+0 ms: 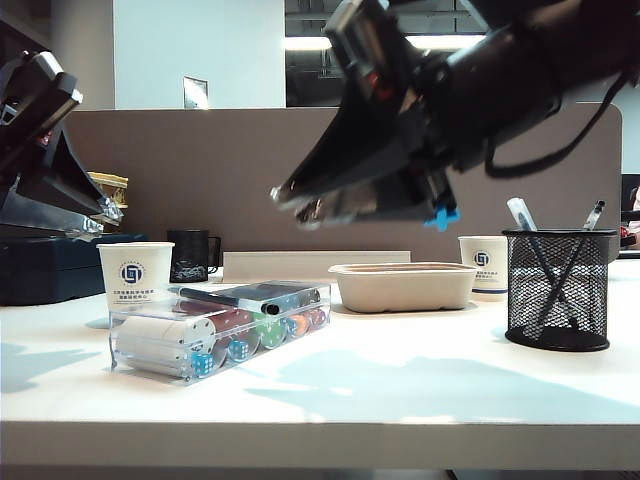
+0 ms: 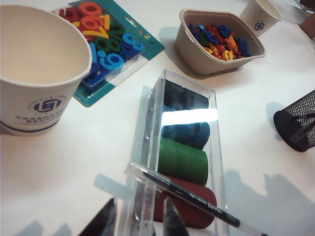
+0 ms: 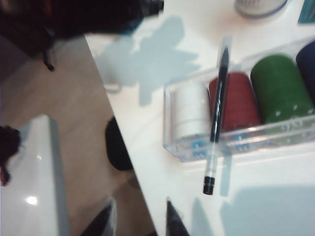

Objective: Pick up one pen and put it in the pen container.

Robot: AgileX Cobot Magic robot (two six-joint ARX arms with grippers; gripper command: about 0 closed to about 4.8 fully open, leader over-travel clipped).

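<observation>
Nothing picked up yet: the pen waits on the clear box.
My right gripper (image 1: pixel 300 205) hangs spread over the counter (image 1: pixel 400 380), my left gripper (image 2: pixel 140 219) spread short of the pen (image 2: pixel 189 195); the pen container (image 1: pixel 558 290) stands well apart.

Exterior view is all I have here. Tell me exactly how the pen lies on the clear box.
Observer: The pen lies crosswise on top of the clear box, above the red chips, with one end sticking out past the box's side.
Operator: Report the left fingers.
Observer: The left gripper hovers over one end of that box, fingers apart and holding nothing. The pen lies just ahead of them.
Operator: Now the right.
Observer: The right gripper is open too and empty. It is at the edge of the table, short of the pen's overhanging end.
</observation>
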